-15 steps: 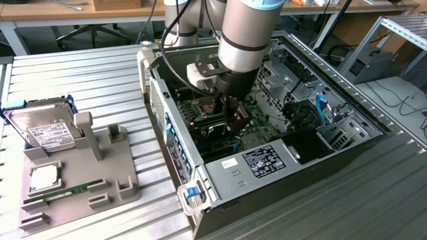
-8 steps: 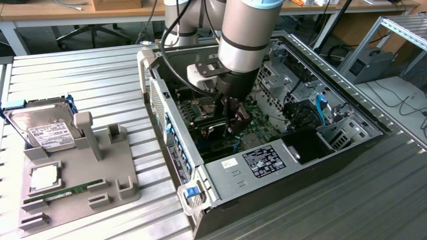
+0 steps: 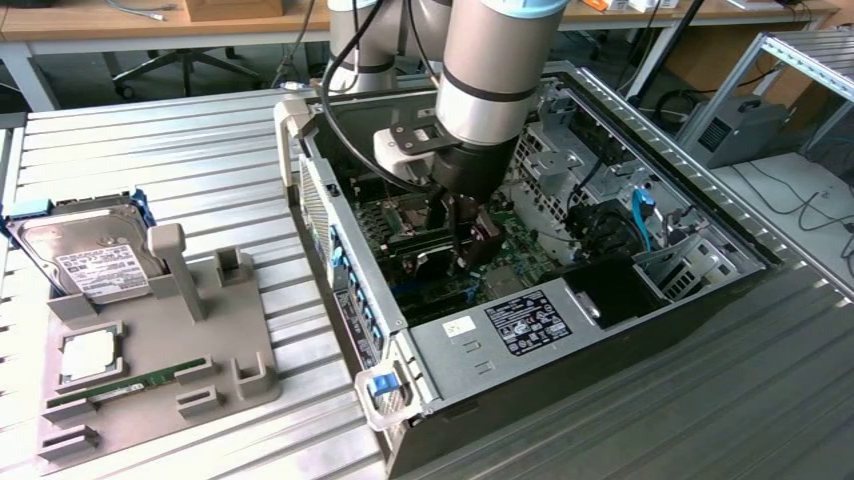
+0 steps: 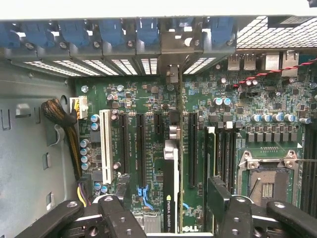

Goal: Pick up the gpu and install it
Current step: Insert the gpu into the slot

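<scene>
On the exterior view's left a grey tray (image 3: 234,345) lies by the tabletop (image 3: 174,150) edge, with a hard drive (image 3: 87,255) at its far corner and a memory stick (image 3: 127,383) along its near edge. To the right lies the open case (image 3: 534,360), the arm reaching in. The gpu (image 4: 171,183) stands edge-up in a slot mid-motherboard (image 4: 257,104), its bracket at the case's rear wall. The gripper (image 4: 173,210) is spread wide, one finger (image 4: 119,215) each side of the gpu, clear of it, gripping nothing

Bright even light, shadowed computer case (image 3: 603,398) interior, sheen on metal table (image 3: 200,140)
</scene>
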You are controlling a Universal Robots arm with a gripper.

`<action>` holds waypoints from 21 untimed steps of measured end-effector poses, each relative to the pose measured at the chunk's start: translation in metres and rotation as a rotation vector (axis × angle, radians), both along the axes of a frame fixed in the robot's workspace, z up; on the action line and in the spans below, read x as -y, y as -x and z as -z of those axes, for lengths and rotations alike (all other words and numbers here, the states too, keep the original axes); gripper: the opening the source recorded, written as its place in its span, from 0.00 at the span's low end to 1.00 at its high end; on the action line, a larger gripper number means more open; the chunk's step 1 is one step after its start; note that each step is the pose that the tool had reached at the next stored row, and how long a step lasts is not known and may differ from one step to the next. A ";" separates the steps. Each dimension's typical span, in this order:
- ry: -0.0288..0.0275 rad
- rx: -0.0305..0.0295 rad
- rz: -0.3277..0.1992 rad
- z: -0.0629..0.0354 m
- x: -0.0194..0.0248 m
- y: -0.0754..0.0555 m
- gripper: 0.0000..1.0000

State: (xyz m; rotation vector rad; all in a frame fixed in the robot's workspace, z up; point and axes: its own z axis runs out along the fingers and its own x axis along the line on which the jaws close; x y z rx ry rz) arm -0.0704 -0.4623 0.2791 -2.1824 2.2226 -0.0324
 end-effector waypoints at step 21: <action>0.0001 0.0000 0.000 0.0082 0.0002 0.000 0.45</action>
